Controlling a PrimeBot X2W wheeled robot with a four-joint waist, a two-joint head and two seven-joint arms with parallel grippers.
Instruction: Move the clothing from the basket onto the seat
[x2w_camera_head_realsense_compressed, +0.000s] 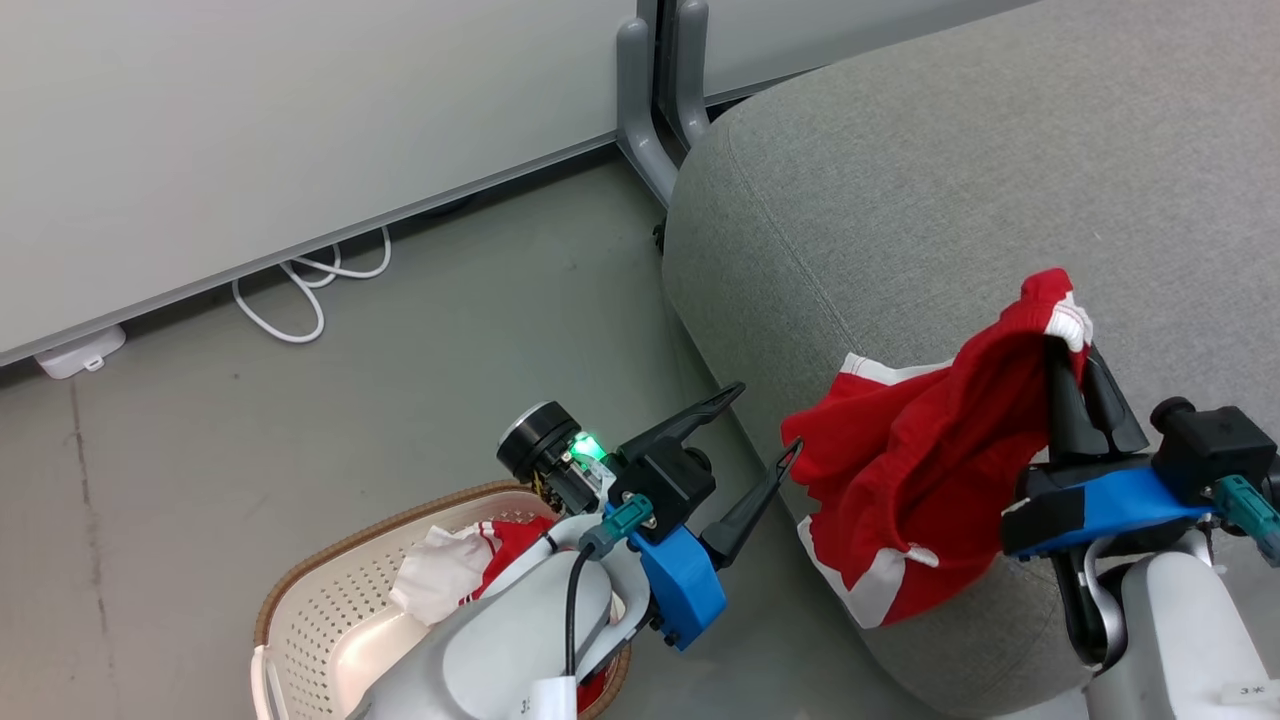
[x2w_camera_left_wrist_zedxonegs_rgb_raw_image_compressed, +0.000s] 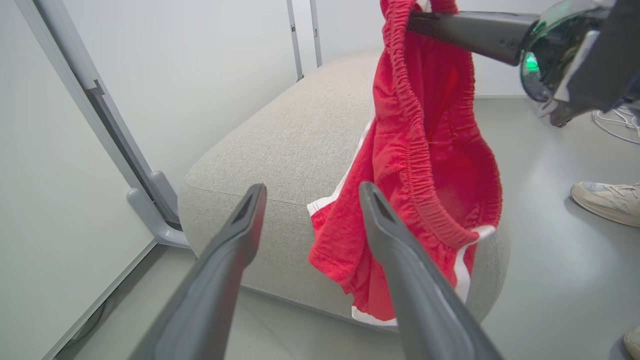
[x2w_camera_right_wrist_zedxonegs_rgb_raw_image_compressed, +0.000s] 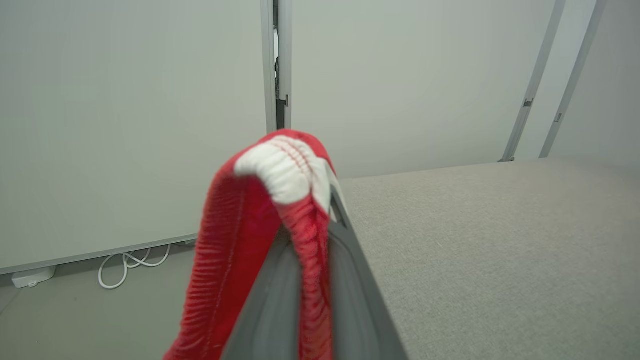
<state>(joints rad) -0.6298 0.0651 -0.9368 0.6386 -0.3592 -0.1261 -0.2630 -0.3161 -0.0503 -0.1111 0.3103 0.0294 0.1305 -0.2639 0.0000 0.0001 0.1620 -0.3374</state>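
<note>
Red garment (x2w_camera_head_realsense_compressed: 920, 460) in right hand (x2w_camera_head_realsense_compressed: 1075, 360), over seat (x2w_camera_head_realsense_compressed: 950, 180) edge

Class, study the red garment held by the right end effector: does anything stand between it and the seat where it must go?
Nothing visible does. The garment hangs from the shut right end effector over the near edge of the seat, whose top beyond shows no obstacle. The open left end effector stands aside.

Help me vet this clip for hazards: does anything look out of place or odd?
Two things: a loose white cable coils on the grey floor by the wall, and a person's pale sneaker stands close to the large grey fabric seat where the robot works. Nothing looks spilled or damaged.
</note>
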